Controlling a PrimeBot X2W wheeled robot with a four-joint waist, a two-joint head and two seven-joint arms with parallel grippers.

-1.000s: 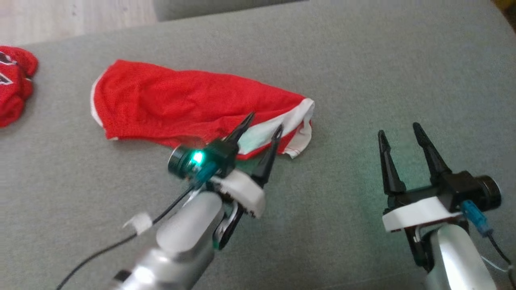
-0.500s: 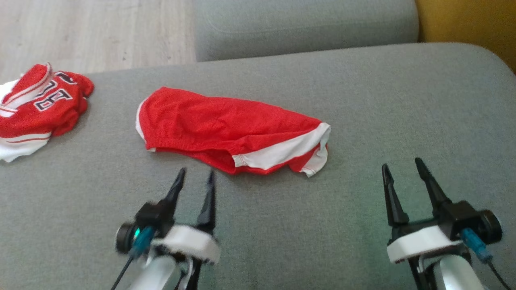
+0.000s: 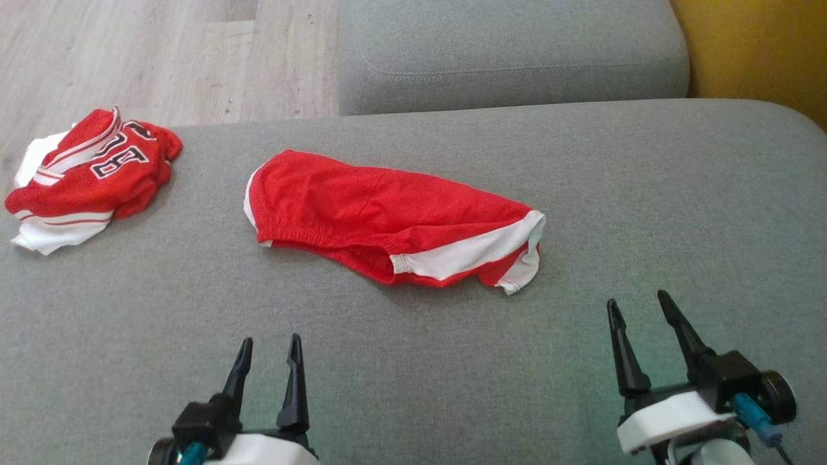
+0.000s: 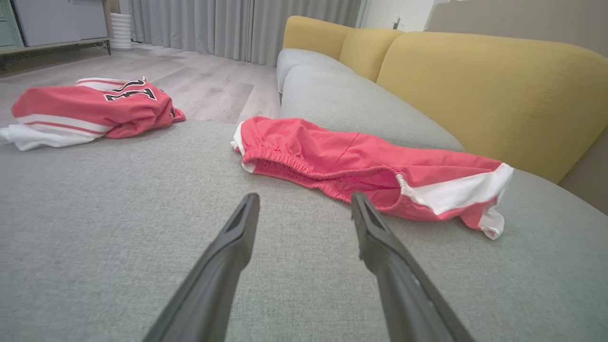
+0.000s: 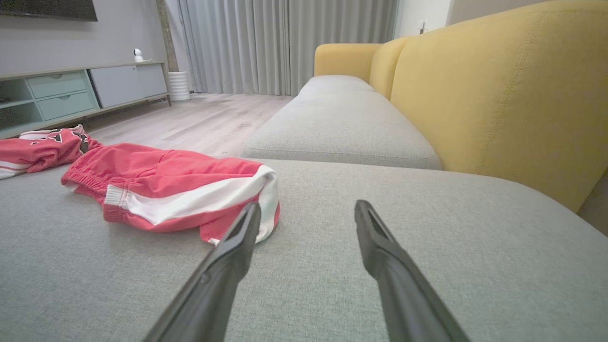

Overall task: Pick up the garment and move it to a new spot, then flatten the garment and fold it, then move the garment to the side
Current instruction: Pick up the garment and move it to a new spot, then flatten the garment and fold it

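- red mesh shorts with white stripe [image 3: 387,216] lie on the grey fabric sofa seat [image 3: 665,194].
- left pincer [image 3: 271,339] and right pincer [image 3: 636,299]: both spread, empty, clear of them.

The head view looks down on the grey cushion [image 3: 452,361]; both wrist views skim low across it toward far curtains [image 5: 285,42], all sharing the red shorts [image 3: 387,213].

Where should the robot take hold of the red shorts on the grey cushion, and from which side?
Probably the gathered elastic waistband: on the red shorts it forms the thick near edge, facing the robot. The left gripper, open, sits almost in front of it, so coming in low from the near side along the grey cushion seems best.
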